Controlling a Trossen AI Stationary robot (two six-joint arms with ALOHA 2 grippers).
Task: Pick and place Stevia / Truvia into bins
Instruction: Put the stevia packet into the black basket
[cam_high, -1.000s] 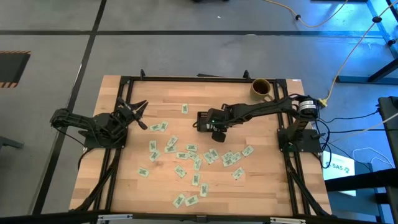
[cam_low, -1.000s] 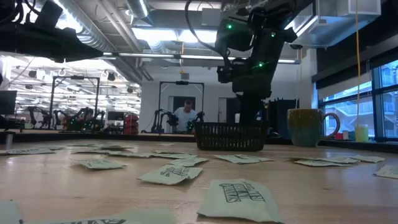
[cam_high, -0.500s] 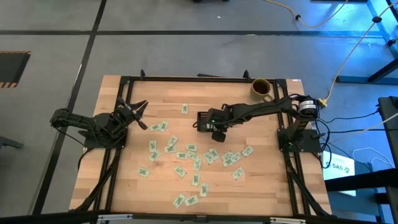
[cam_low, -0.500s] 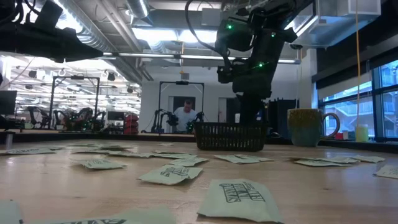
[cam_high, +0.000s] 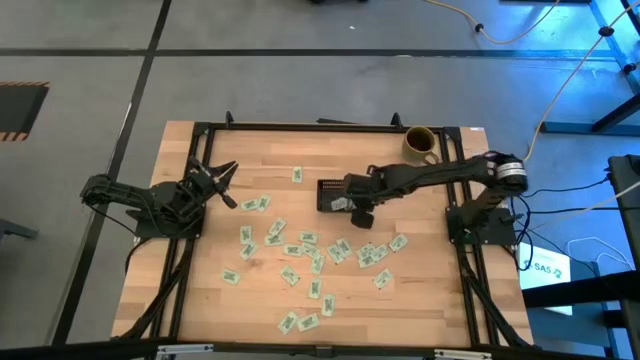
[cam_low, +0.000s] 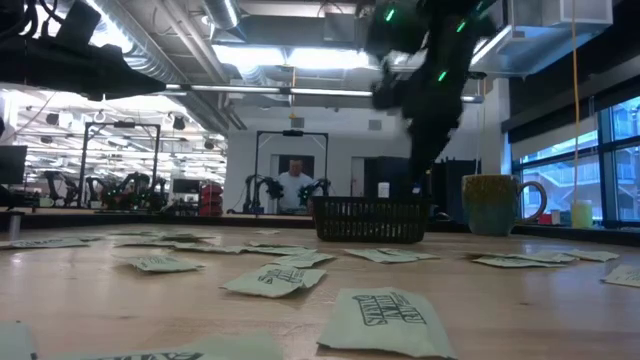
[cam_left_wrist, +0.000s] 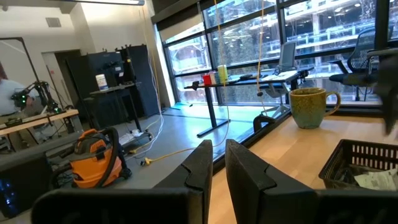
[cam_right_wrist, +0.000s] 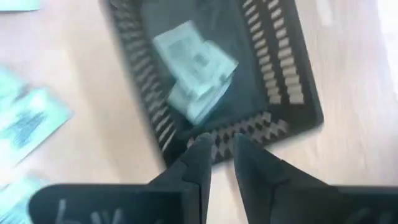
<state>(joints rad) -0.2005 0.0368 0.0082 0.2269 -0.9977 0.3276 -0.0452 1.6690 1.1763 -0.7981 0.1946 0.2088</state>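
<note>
Right pincer (cam_right_wrist: 217, 157) had its two dark fingers parted by only a narrow gap, with nothing between them. It hung just past the near edge of the small black slotted plastic tray (cam_right_wrist: 281, 70), looking down into it. A second earlier that pincer was pinched tight and sat right over the tray. By this moment the arm had only begun to swing off toward its own side, so in the high view more of the tray (cam_high: 322, 192) showed. That looked like a drop made good! A small heap of pale green and white paper sweetener packets (cam_right_wrist: 196, 67) lay inside the tray, flat on its floor and clear of the walls.

Outward from there, plenty of work remained. The rest of the loose packets (cam_high: 300, 250) lay scattered across the wooden tabletop (cam_high: 270, 150), the nearest of them just beside the right pincer (cam_high: 358, 212) and the others spreading well away toward the front edge. The olive-yellow ceramic mug (cam_high: 420, 141) stood at the back, apart from the tray.

Left pincer (cam_high: 218, 176) waited over at its own side of the tabletop, narrowly parted and empty. My call: the next step was another fetch from the closest cluster.
</note>
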